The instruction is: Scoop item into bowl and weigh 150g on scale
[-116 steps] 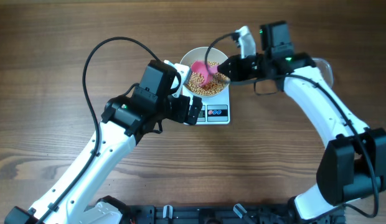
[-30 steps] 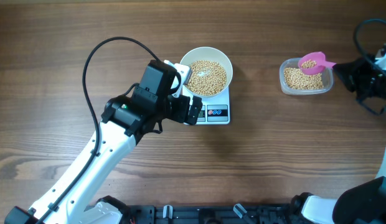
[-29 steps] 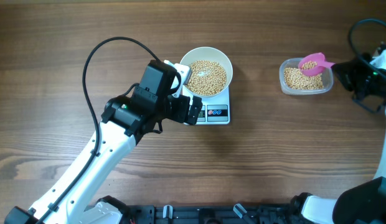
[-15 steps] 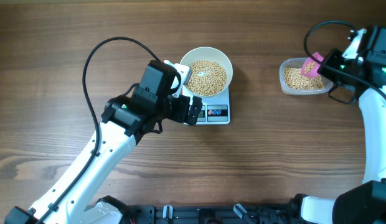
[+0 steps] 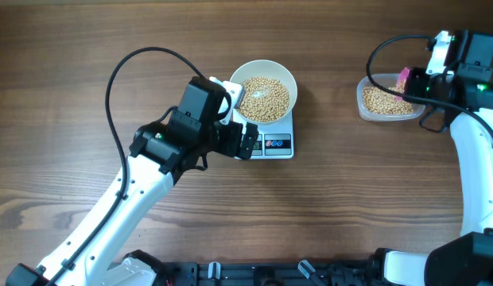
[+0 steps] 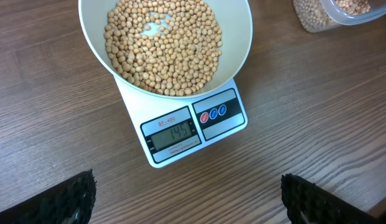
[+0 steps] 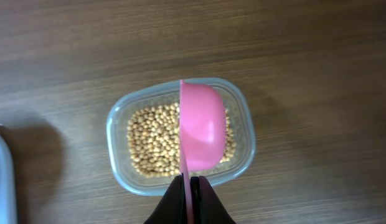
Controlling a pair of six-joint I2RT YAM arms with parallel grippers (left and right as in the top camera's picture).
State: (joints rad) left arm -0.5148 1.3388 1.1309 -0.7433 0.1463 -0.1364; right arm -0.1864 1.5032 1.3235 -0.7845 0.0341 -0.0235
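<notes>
- Pink scoop [image 7: 202,134], tipped on edge, is clenched in the right fingers [image 7: 171,208] above the clear tub [image 7: 115,137] of beans [image 7: 152,143].
- Spread wide (holding nothing), the left fingers [image 6: 68,202] hover near the scale [image 6: 193,127].
- More beans fill the white bowl [image 6: 240,37] on that scale, on the wooden worktop [image 6: 317,112].
</notes>
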